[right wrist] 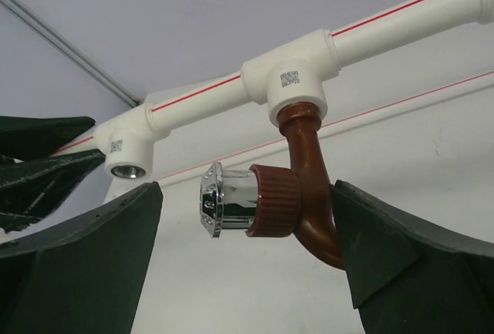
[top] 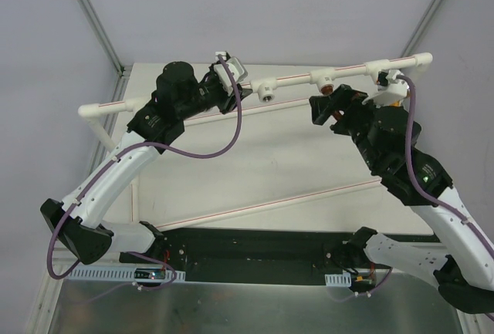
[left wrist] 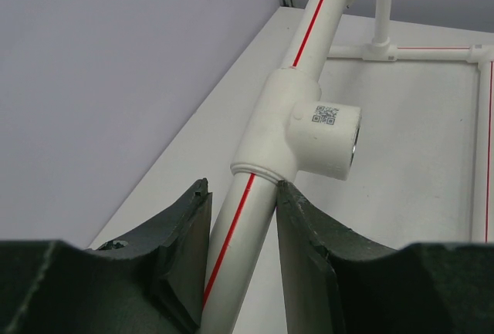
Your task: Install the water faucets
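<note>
The dark reddish-brown faucet hangs from a white tee socket on the white pipe, its shiny round end pointing left. My right gripper is open around it, and the right finger is at its bend. In the top view the faucet sits just beyond my right gripper. My left gripper is shut on the white pipe just below an empty tee socket; it also shows in the top view. I can make out only a bit of the orange-yellow faucet, behind my right wrist in the top view.
The raised pipe spans the back of the table, with an elbow at the left and another tee at the right. Thin white rails with red lines lie on the table. A black base plate is at the near edge.
</note>
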Tool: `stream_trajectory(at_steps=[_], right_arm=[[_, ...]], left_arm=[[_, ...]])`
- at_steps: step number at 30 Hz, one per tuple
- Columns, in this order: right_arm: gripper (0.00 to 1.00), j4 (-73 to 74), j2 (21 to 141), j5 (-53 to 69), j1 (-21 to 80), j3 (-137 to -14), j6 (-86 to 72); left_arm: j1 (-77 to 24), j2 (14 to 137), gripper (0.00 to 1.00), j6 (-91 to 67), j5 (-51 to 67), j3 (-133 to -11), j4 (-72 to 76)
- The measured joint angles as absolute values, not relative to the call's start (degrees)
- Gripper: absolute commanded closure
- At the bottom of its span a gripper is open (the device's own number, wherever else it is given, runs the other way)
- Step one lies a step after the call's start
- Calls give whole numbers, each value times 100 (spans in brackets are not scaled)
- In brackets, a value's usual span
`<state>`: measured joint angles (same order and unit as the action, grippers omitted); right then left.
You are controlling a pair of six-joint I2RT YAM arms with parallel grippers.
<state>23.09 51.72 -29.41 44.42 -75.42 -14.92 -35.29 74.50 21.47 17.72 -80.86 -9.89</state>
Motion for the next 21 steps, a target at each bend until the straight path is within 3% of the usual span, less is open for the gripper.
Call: stream_trajectory(at_steps=[6, 16, 21], right_arm=[[1, 3413, 5509, -3111, 4451, -8364, -722], [1, 5380, 7336, -3166, 4582, -11240, 458], [1, 6187, 8259, -4108, 5247, -11987, 795]], left_arm=[[-3529, 7452, 95, 2147, 1774, -8086, -987], [-3529, 7461, 95, 2145, 1778, -8086, -980], [-3529, 7461, 95, 2145, 1778, -8086, -980]])
